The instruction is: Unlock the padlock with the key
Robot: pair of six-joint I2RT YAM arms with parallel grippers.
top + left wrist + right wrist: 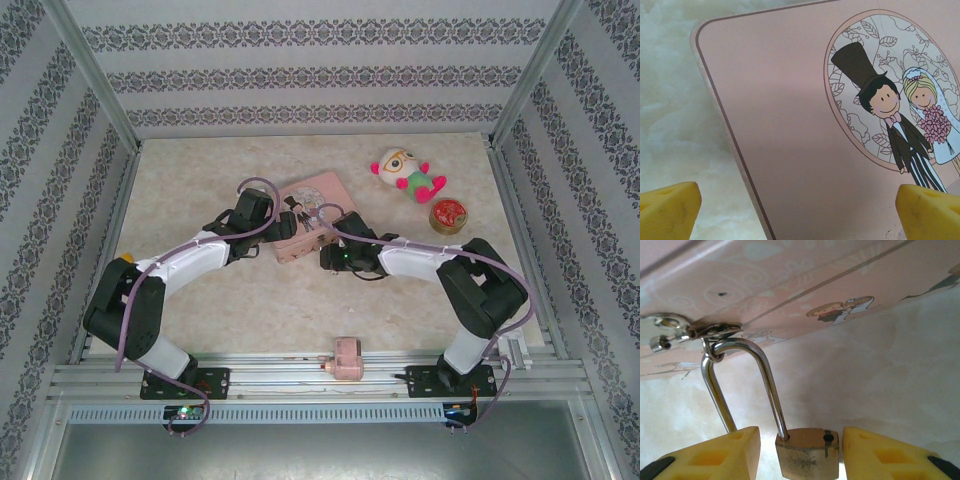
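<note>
Padlock (pixel 807 455): brass body, thin shackle (pixel 747 347), hanging from hasp (pixel 710 330) on pink tin's (pixel 840 285) front edge; likely light, stiff, slippery; hold by body flanks; my right pincer (pixel 801 442) straddles it, jaws apart.

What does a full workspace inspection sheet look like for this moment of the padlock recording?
Surface: pale marbled table.
Job's things: brass padlock, shackle threaded through the hasp of the pink tin; one shackle leg stands outside the body, so it looks open.
Clutter: plush toy, red round tin, small pink object on the near rail.
Grippers: left gripper open above the tin's lid; right gripper open, fingers flanking the padlock body.
Cables: a mauve cable loops over each arm.
Surroundings: patterned walls, aluminium frame.
</note>
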